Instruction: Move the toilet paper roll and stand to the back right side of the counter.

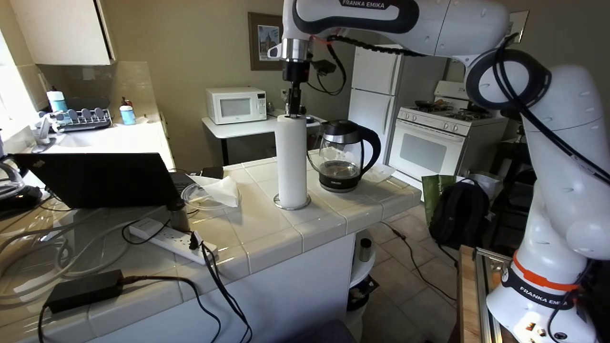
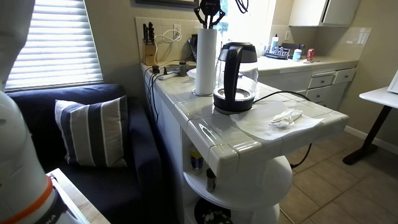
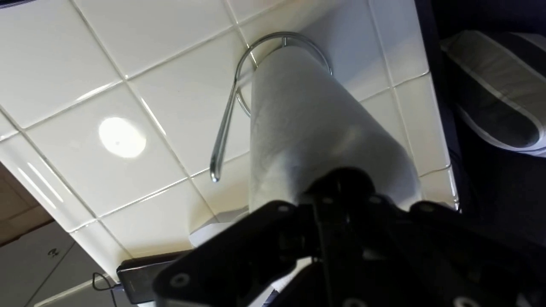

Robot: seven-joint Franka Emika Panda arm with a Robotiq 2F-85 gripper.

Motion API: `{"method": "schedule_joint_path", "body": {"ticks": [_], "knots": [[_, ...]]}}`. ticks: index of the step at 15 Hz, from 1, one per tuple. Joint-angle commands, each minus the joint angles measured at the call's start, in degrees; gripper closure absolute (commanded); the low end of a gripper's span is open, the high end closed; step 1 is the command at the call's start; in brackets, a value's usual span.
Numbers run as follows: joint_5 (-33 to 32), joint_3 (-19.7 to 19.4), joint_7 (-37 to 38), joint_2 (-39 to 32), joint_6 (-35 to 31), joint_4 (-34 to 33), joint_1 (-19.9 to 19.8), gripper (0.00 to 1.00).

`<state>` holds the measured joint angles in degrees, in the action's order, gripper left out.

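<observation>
From where I stand, the kettle (image 1: 339, 164) blocks one flank of the paper roll (image 1: 292, 162); opposite, bare counter (image 1: 257, 189) leaves passage before the white paper (image 1: 221, 191).

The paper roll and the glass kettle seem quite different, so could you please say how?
The paper roll is plain white; the glass kettle has a clear body and black handle. The roll looks taller and slimmer, the kettle shorter and broader. The gripper is at the roll's top, away from the kettle. Both are upright on the counter.

Matt paper roll (image 1: 292, 162), shiny metal stand (image 3: 228, 113), glossy counter (image 1: 259, 214)
</observation>
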<state>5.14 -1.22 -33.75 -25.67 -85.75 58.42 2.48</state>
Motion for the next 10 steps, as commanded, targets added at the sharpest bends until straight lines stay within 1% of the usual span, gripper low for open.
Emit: {"method": "schedule_joint_path", "body": {"ticks": [1, 5, 10], "knots": [[-1.6, -0.4, 1.5, -1.4, 2.4, -2.3, 0.7, 0.98], [-2.5, -0.8, 4.3, 0.6, 4.8, -2.8, 0.8, 0.98], [-3.2, -1.1, 7.0, 2.1, 7.4, -5.7, 0.6, 0.98]]}}
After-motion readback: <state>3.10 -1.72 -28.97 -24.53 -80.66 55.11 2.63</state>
